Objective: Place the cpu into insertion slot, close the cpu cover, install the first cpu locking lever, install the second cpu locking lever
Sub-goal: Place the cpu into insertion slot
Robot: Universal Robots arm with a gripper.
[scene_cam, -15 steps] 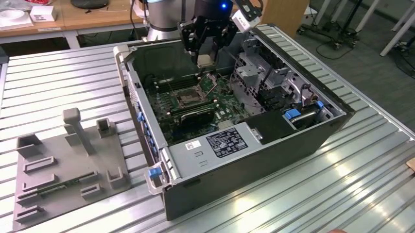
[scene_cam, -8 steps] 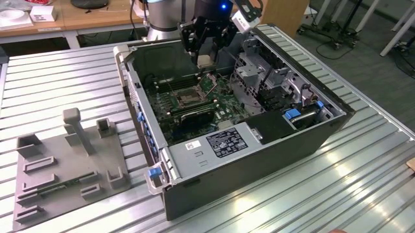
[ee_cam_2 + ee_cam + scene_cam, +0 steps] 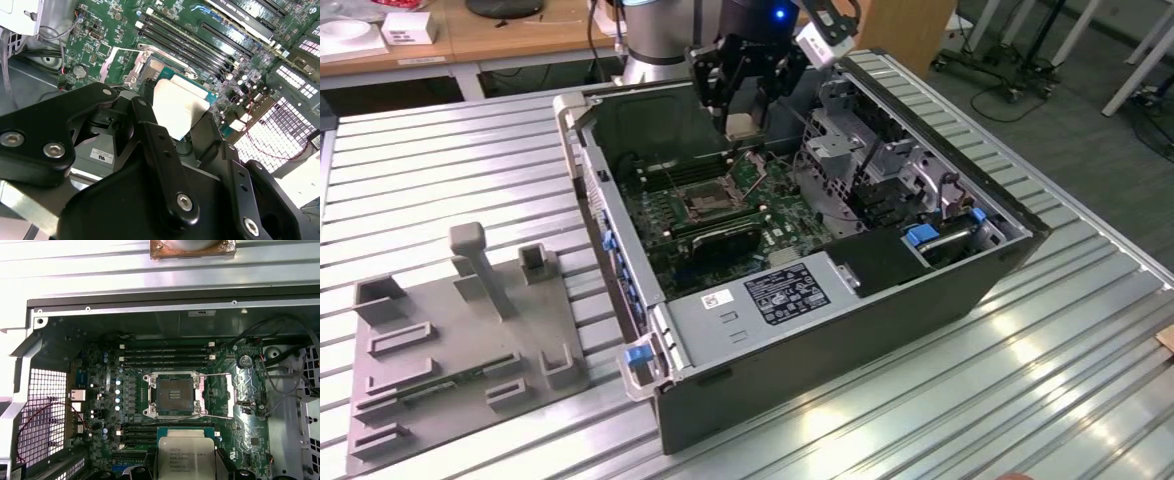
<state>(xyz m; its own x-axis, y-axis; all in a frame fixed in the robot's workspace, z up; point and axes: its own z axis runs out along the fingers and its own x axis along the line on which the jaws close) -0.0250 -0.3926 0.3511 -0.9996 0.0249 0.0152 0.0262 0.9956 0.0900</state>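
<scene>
Cpu: flat, pale square chip pinched between the fingers of the hand; hangs above the green motherboard, over the memory slots just beside the socket; not seated.
Hand: closed narrow on the cpu, one black finger against each of two opposite edges, printed face left bare in the first wrist view.
Handling: probably light and stiff; smooth metal lid, so likely to slip under a loose pinch; underside contacts judged fragile. Best held by the side edges, as here, and kept level, never by the faces.
Insertion slot: dark square socket in a silvery rim, open and bare, near the cpu but apart from it.
Cpu cover: seems swung open to the far side of the slot, seen as a thin silvery frame; exact tilt hard to tell.
Around: second bank of memory slots on the other side of the socket; loose grey cables beyond the cover; drive cage toward the exterior view's right.
In the way: upright walls of the computer case ring the board, leaving access from above; the open cover and socket rim crowd the slot closely.
Bench: ribbed metal top carrying the case, with a grey fixture plate well apart at the exterior view's left.
</scene>
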